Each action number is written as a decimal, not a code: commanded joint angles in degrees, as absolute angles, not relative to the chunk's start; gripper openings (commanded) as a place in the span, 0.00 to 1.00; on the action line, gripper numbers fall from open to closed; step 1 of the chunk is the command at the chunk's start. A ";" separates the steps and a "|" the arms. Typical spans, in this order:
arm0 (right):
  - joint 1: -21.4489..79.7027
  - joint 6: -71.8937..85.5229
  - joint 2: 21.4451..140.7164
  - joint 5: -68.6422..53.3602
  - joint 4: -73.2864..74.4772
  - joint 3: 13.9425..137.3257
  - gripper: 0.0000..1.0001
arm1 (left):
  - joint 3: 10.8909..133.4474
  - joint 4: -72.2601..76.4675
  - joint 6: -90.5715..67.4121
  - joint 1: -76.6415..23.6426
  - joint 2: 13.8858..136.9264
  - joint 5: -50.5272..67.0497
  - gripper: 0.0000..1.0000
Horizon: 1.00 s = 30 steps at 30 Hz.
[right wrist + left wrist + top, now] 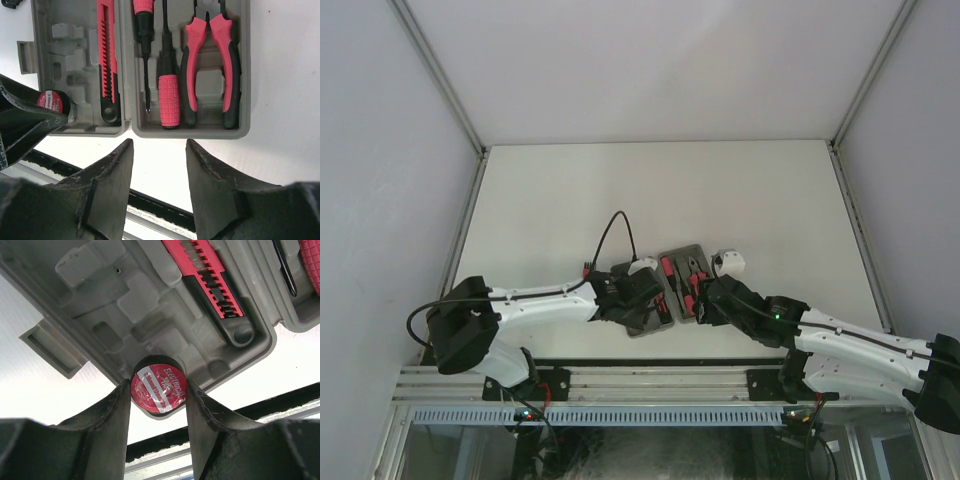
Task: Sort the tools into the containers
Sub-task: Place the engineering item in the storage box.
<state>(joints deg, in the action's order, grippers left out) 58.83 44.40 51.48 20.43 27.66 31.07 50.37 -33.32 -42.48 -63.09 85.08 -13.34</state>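
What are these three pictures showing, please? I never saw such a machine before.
Two white robot arms stand at a table's near edge. One picture looks down from above; the other two come from cameras on each wrist. On the table lies an open grey tool case holding red-handled pliers, a screwdriver and a red-black utility knife. The left gripper holds a round roll of electrical tape at the case's edge. The right gripper is open and holds nothing, hovering beside the case.

case (665,290) open on table (650,190) | red tools (680,280) inside | arms flank it
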 commanded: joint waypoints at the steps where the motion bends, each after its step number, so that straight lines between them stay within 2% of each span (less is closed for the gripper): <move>1: 58.45 45.17 51.14 20.43 26.11 31.14 0.46 | 51.61 -33.43 -42.98 -63.73 85.06 -13.41 0.46; 17: 58.45 45.11 51.50 19.79 25.72 31.06 0.46 | 52.75 -33.79 -42.63 -64.03 86.00 -12.86 0.59; 30: 58.39 44.11 50.60 17.58 22.56 31.11 0.46 | 51.96 -34.16 -43.80 -64.07 75.60 -19.72 0.57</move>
